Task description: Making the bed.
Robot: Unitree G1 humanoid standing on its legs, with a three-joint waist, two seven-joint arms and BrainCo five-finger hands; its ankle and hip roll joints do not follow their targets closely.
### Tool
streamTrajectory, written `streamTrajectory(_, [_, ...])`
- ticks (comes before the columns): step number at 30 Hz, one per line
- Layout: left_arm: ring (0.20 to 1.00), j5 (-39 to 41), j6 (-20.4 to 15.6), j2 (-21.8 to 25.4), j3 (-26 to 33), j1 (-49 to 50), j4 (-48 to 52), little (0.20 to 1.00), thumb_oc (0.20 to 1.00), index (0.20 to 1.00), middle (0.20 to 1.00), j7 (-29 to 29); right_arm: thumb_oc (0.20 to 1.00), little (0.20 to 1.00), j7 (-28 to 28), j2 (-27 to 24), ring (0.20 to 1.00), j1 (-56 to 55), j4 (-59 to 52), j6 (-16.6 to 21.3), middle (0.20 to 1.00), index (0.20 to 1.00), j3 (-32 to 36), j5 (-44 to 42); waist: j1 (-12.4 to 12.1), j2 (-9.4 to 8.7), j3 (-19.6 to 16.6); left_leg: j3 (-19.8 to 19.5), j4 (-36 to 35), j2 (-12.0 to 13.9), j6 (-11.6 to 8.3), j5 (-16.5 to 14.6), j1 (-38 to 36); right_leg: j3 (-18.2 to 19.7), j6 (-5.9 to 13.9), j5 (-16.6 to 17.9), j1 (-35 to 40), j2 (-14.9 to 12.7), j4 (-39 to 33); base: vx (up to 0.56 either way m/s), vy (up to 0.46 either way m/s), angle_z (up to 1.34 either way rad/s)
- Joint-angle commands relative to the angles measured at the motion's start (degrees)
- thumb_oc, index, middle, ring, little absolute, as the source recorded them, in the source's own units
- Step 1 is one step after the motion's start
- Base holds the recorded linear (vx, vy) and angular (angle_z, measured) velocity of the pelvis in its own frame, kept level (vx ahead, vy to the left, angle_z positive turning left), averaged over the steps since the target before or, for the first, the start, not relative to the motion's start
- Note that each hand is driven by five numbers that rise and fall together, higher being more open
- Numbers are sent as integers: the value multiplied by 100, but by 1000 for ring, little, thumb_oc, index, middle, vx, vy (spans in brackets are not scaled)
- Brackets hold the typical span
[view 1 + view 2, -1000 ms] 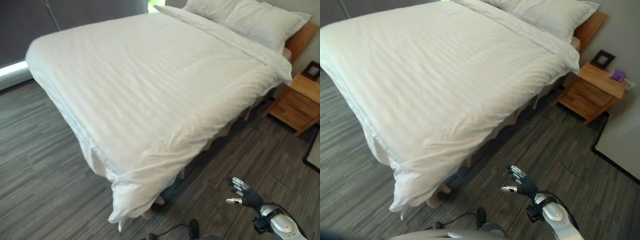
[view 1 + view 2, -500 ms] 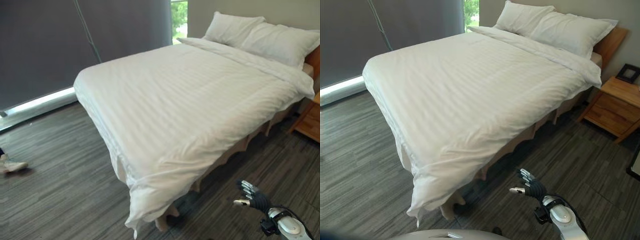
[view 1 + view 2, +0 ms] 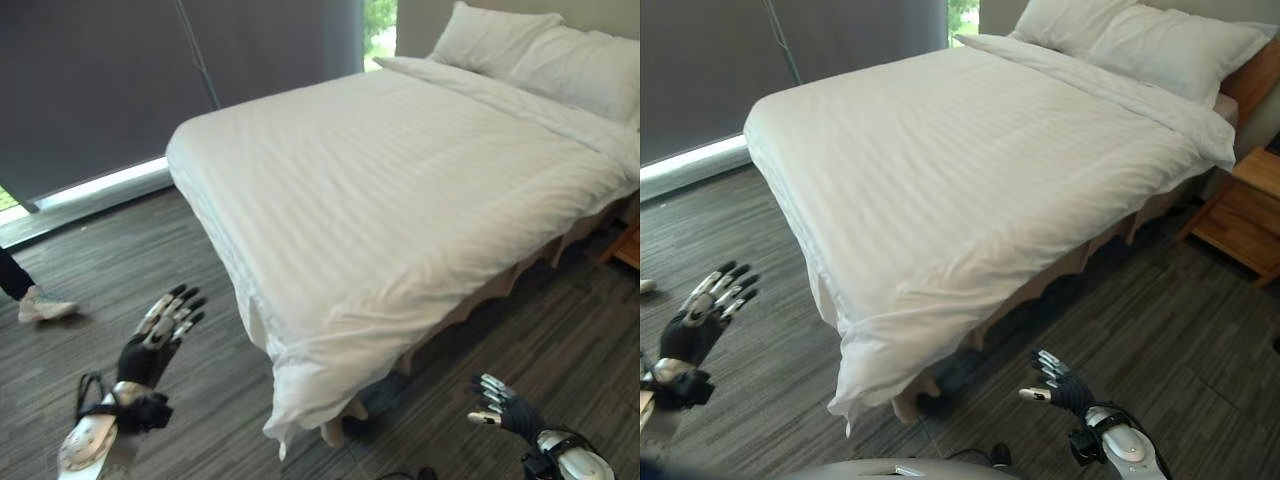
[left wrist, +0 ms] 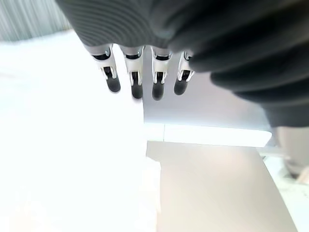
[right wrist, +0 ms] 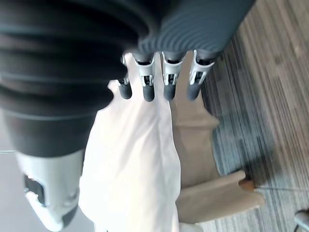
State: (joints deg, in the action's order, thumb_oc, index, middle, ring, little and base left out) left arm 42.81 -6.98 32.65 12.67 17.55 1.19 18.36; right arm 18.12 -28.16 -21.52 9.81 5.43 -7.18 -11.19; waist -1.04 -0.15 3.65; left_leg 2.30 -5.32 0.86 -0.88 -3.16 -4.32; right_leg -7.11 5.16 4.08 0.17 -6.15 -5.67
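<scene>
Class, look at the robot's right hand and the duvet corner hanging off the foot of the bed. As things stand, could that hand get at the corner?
Probably yes. The right hand is open and holds nothing, and only bare floor lies between it and the hanging duvet corner. It isn't touching the corner yet, so the arm would need to extend.

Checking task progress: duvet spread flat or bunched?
Spread. The duvet lies smooth across the bed, its corner hanging off near the floor; both hands are off it.

no readable text, labels, numbers or signs anywhere; plain bedding, bare floor
</scene>
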Motion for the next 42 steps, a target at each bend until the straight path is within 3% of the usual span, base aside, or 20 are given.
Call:
streamTrajectory(1, [1000, 340, -366, 214, -109, -401, -362, 1000, 1000, 1000, 1000, -83, 1000, 1000, 42, -107, 1000, 388, -252, 369, 1000, 1000, -118, 52, 54, -157, 238, -231, 32, -20, 18, 495, 187, -114, 230, -57, 139, -53, 450, -131, 11, -4])
streamTrajectory(2, [686, 368, -371, 220, -249, -527, -437, 686, 686, 686, 686, -44, 1000, 1000, 27, -120, 1000, 435, -208, 372, 1000, 1000, -174, 51, 72, -183, 319, -209, 32, -14, 16, 509, 232, -91, 233, -21, 85, -46, 445, -161, 2, -1])
streamTrajectory(3, [200, 299, -398, 241, -322, -613, -484, 200, 200, 200, 200, -76, 1000, 1000, 10, -152, 1000, 483, -215, 382, 1000, 1000, -210, 47, 76, -212, 390, -183, 32, -8, 19, 522, 283, -69, 235, 6, 31, -35, 432, -107, -6, -5])
streamTrajectory(12, [200, 471, -305, 325, -752, -1235, -1097, 200, 200, 200, 200, -41, 1000, 1000, -13, -281, 1000, 733, -153, 385, 1000, 1000, -453, -57, 79, -406, 837, -84, 32, 11, 8, 671, 725, -19, 253, 198, -430, 17, 427, -115, 9, -9])
streamTrajectory(22, [200, 477, -208, 938, -1610, -1928, -1387, 200, 200, 200, 200, 232, 1000, 1000, -7, -465, 1000, 1001, -172, 435, 1000, 1000, -849, -198, 202, -500, 1015, -163, 32, -18, 0, 776, 1127, 45, 262, 299, -833, 8, 464, -35, 15, 2])
streamTrajectory(42, [200, 317, -110, 664, -2664, -2418, -1961, 200, 200, 200, 200, 351, 1000, 1000, -131, -577, 1000, 1499, -98, 474, 1000, 1000, -1250, -255, 325, -480, 1341, -59, 32, -29, 26, 791, 1337, 158, 263, 296, -1197, 11, 640, -3, 10, 0])
